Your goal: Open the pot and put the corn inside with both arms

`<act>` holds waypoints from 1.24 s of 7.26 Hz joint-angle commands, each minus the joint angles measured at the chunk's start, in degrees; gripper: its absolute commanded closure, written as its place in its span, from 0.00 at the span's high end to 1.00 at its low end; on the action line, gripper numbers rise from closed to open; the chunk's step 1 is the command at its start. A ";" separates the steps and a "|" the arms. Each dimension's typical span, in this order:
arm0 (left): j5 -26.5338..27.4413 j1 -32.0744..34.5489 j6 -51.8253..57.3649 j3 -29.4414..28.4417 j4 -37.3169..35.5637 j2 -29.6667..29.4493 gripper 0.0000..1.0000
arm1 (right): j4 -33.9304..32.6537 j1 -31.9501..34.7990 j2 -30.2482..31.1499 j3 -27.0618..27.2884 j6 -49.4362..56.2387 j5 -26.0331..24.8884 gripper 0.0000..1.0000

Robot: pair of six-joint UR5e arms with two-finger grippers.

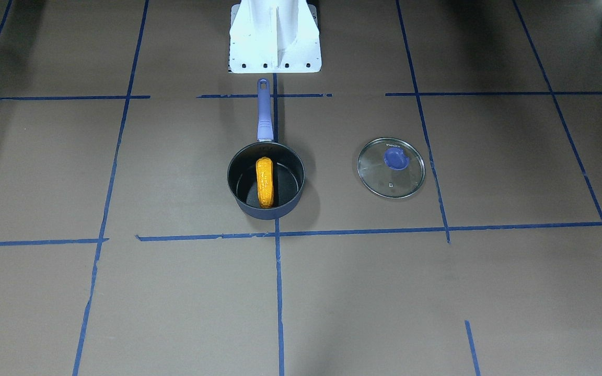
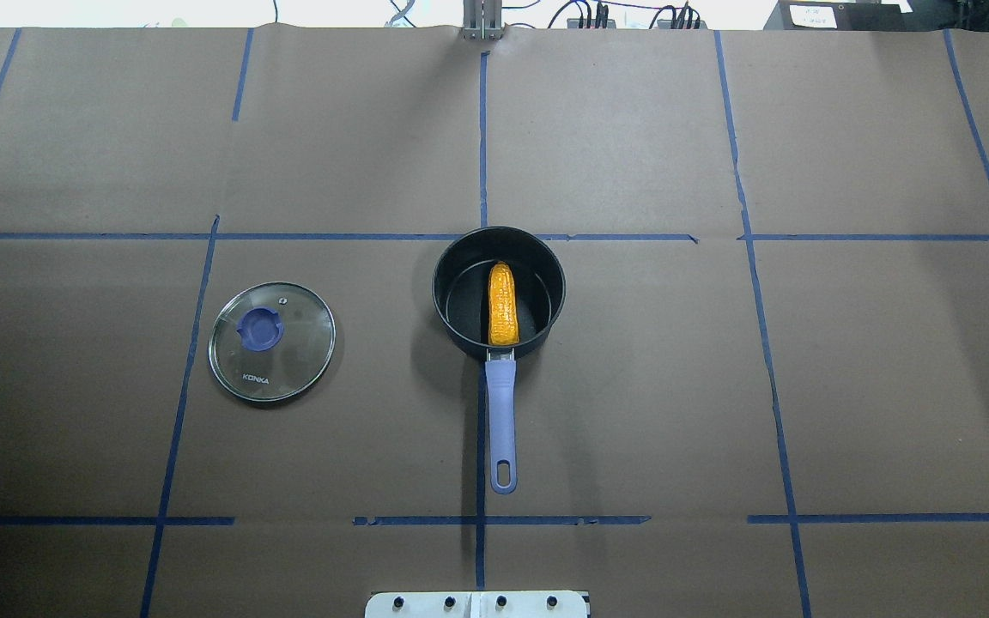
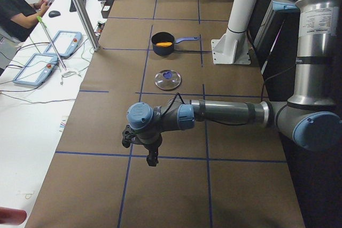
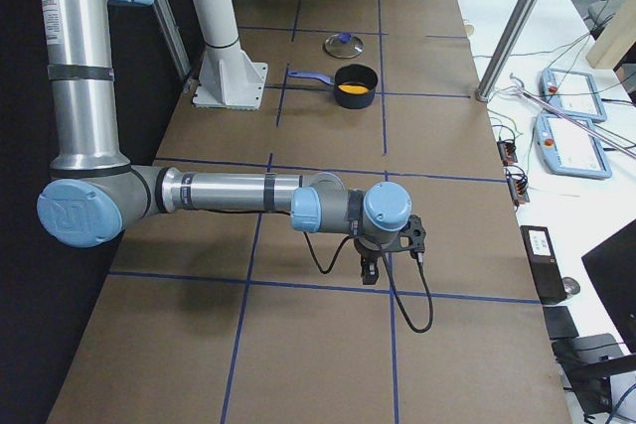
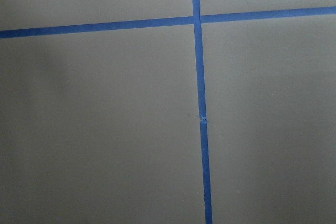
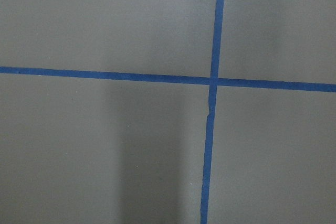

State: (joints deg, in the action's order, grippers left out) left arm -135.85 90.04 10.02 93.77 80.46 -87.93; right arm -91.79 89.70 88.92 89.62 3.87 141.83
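Note:
The dark navy pot (image 2: 458,336) stands open in the middle of the table, its lavender handle (image 2: 500,421) pointing toward the robot base. The orange-yellow corn (image 2: 502,305) lies inside the pot, in line with the handle; it also shows in the front-facing view (image 1: 264,183). The left gripper (image 3: 152,158) hangs over bare paper far out at the table's left end. The right gripper (image 4: 368,270) hangs over bare paper at the right end. Both show only in the side views, so I cannot tell whether they are open or shut. The wrist views show only paper and blue tape.
The round glass lid (image 2: 282,354) with a purple knob lies flat on the table on the robot's left of the pot, apart from it. The white robot base (image 1: 275,36) stands behind the handle. A side desk with teach pendants (image 3: 63,46) and a seated person (image 3: 16,9) lies beyond the far edge.

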 commanded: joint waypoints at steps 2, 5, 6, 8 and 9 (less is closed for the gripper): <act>-0.03 -0.04 0.00 -0.08 -0.03 -0.14 1.00 | 0.12 0.64 2.65 -1.20 0.52 -0.93 0.99; -0.03 -0.04 0.00 -0.16 0.05 -0.14 1.00 | 4.07 2.13 2.66 -1.11 0.44 -4.36 0.99; -0.03 -0.04 0.00 -0.16 0.05 -0.14 1.00 | 4.07 2.75 2.48 -0.85 -0.26 -4.19 0.99; -0.03 -0.04 0.00 -0.86 0.84 -0.23 1.00 | 4.07 2.84 2.31 -0.76 -0.35 -4.01 0.99; -0.03 -0.04 -0.09 -2.17 2.93 -0.14 1.00 | 4.07 2.76 2.22 -0.76 -0.35 -4.01 0.99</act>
State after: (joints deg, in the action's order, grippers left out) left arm -135.88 90.00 10.00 92.76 81.56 -88.12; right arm -87.73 92.45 91.28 88.82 3.56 137.79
